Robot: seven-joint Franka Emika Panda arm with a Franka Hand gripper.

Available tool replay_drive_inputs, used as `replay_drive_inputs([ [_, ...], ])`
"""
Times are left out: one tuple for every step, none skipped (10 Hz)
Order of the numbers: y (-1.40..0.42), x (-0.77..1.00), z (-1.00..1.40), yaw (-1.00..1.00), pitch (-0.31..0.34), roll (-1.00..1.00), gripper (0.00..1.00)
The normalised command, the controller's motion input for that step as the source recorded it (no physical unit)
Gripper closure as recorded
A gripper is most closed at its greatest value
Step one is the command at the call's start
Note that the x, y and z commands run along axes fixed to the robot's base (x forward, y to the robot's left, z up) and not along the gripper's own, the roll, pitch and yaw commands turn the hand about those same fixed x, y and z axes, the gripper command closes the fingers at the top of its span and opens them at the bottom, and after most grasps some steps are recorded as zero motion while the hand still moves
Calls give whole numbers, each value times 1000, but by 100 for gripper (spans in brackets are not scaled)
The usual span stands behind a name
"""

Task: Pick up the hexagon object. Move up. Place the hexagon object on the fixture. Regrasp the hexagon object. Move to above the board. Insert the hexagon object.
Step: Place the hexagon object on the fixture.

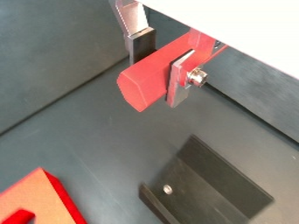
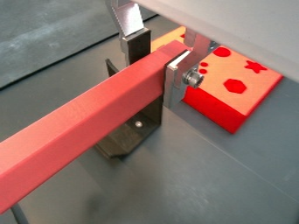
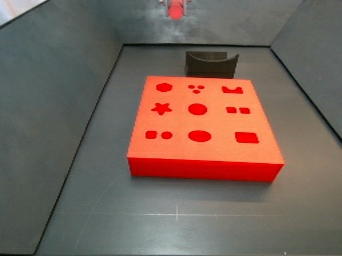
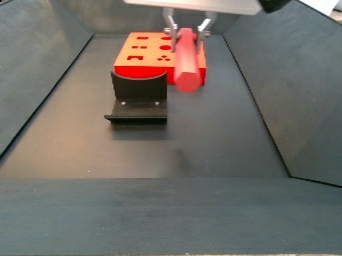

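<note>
your gripper is clamped on the rod, both silver fingers pressed against its sides. in both wrist views the rod is off the floor, held roughly level. in a side view the rod hangs in the air beside the fixture, above the dark floor. the board lies flat, with the fixture just beyond its far edge. the gripper is up near the back wall.
</note>
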Motion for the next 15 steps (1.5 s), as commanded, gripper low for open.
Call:
replay_drive_inputs([
  [-24, 722, -37, 36, 38, -46, 100],
  [-16, 604, -25, 37, 52, -48, 100],
  [-12, 453, -17, 36, 72, -52, 100],
  [-942, 1000, 435, 10, 92, -1000, 100],
  [-906, 918, 438, 2, 100, -1000, 100],
  [-709, 821, 338, -5, 106, -1000, 100],
  [-231, 605, 85, -16, 107, -1000, 100],
  [-143, 544, 49, -22, 109, -1000, 100],
  [-82, 456, 37, -29, 116, -1000, 100],
  [-19, 333, 19, -37, 128, -1000, 100],
  [14, 218, -3, -51, 135, -1000, 100],
  [19, 159, -6, -59, 138, -1000, 100],
  [32, 65, -3, -78, 139, -1000, 100],
  [32, 49, 0, -90, 135, -1000, 100],
  [32, 57, -12, -117, 134, -1000, 100],
])
